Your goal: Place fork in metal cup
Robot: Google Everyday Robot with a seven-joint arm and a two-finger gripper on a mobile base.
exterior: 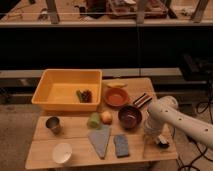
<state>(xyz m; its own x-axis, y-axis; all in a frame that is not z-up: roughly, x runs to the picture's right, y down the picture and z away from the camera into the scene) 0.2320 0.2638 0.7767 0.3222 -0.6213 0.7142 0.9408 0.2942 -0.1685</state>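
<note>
While the gripper sits low at the surface's right front edge, jaws closed, the fork cannot be made out.
Upright at left before the yellow tub, the metal cup is dull grey, tapered, dark inside.

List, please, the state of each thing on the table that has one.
hand: shut, low by the table's right front corner.
metal cup: upright, no fork inside.
fork: hidden, cannot tell.
white cup: upright.
dark red bowl: upright.
yellow bin: holds two small items.
</note>
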